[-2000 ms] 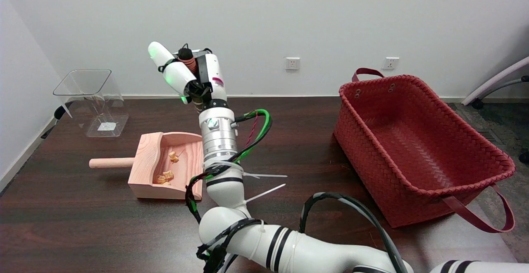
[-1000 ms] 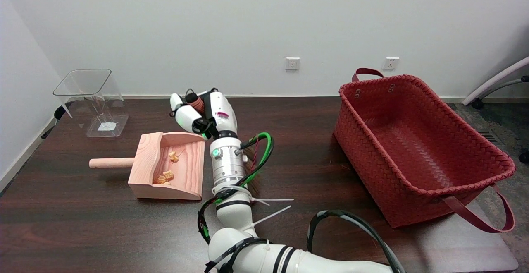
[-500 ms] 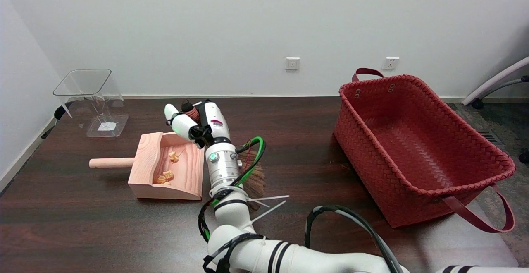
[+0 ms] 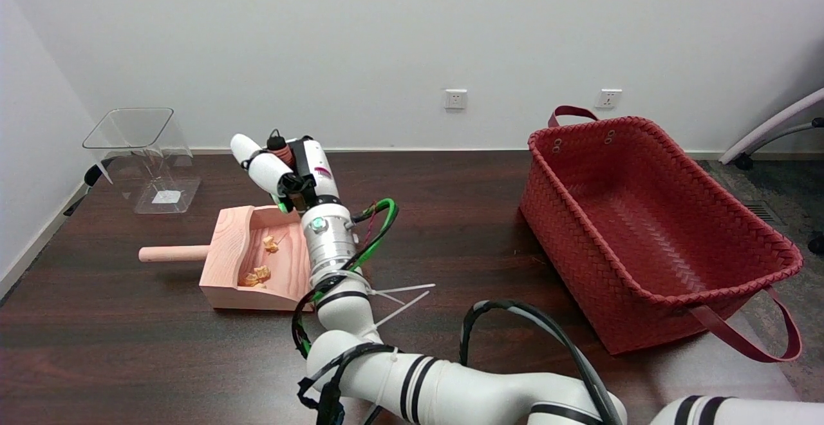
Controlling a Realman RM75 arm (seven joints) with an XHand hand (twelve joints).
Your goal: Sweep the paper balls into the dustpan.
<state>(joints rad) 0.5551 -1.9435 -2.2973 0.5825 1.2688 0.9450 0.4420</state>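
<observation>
1. Now my hand point(image 4: 283, 170) is clamped around the brush handle point(image 4: 277, 143), above the far wall of the dustpan point(image 4: 226, 264), left of centre.
2. The paper balls point(image 4: 261, 264) lie inside the dustpan on the counter point(image 4: 450, 232), probably because its walls hold them.

Office-like room; dark wood table point(image 4: 129, 348), plain white wall with sockets point(image 4: 455, 98), chair base point(image 4: 772, 130) at right
</observation>
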